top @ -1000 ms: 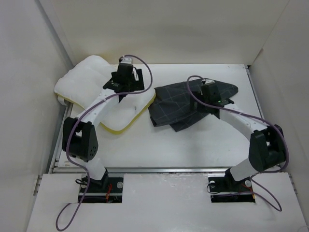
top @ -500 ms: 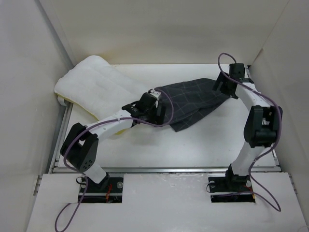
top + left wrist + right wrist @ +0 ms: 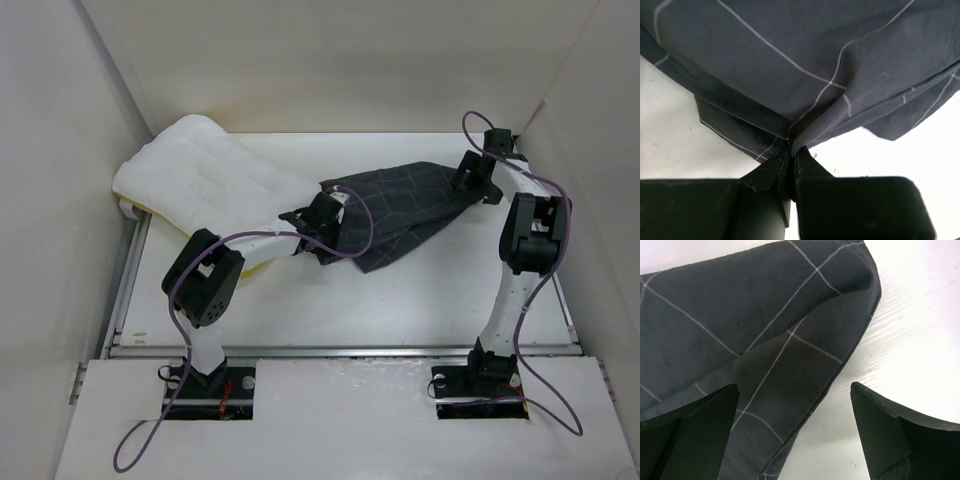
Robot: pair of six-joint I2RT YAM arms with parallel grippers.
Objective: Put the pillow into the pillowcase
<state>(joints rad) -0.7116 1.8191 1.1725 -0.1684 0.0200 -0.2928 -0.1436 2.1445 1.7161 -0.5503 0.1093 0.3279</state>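
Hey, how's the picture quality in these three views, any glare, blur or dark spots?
Top external: even, soft light, faint shadows; the white pillow nearly blends into the table. Left wrist: the pillowcase check is sharp, left tool an underexposed silhouette. Right wrist: bare table glares white.

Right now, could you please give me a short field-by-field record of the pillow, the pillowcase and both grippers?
pillow: lies at the far left of the table, outside the case
pillowcase: spread out flat just right of the pillow
left gripper: shut on a pinched fold of the pillowcase's edge
right gripper: open, fingers spread over the pillowcase's far-right corner
task status: insertion not yet begun
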